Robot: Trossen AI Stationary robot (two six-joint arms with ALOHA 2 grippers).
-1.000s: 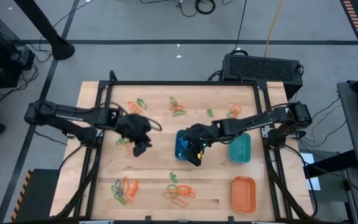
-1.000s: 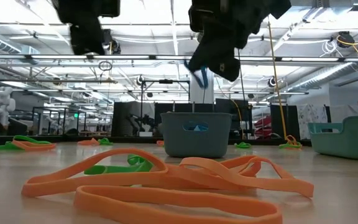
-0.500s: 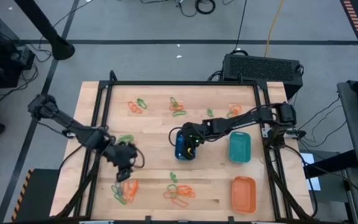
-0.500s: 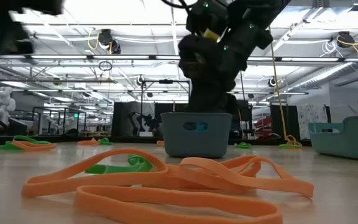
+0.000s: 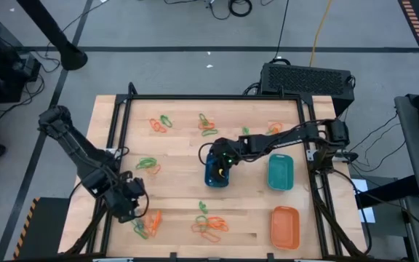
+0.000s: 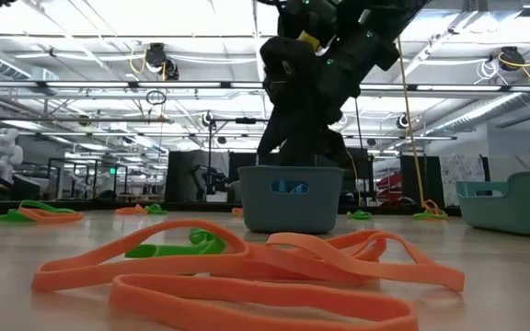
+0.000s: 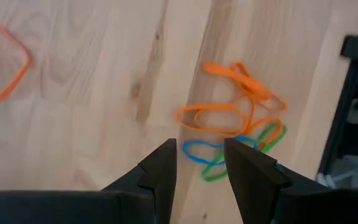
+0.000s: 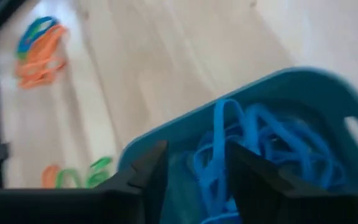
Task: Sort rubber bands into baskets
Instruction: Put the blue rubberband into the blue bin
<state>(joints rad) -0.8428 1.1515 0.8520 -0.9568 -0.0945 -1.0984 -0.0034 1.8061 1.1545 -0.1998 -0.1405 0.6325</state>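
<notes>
Right gripper [image 5: 222,161]: poised right over the blue basket [image 5: 217,177] mid-table, fingers parted with nothing pinched between them; in the right wrist view a blue band [image 8: 219,146] sits in the gap, lying with the heap inside the tub.

Left gripper [image 5: 132,207]: down at the near-left corner of the table, fingers [image 7: 160,171] spread and empty, hanging just above a cluster of bands.

Cluster under the left gripper [image 7: 235,118]: orange loops tangled together, one blue loop [image 7: 204,152] right off the fingertips, a green one [image 7: 263,140] tucked along the edge.

Blue basket contents [image 8: 272,140]: a pile of blue bands, only blue on show.

Teal basket [image 5: 280,173]: just to the right of the blue one, near the right rail; contents too small to tell.

Orange basket [image 5: 284,225]: near-right corner, well apart from both grippers.

Loose rubber bands [image 5: 209,224]: orange and green bunch at the near edge, centre; a green-and-orange pair [image 5: 148,165] left of the blue basket; three small bunches along the far side [image 5: 161,123], [image 5: 207,125], [image 5: 271,130].

Low view: the right arm's dark bulk [image 6: 311,83] towers over the blue basket [image 6: 290,198]; big orange loops [image 6: 247,271] fill the foreground.
</notes>
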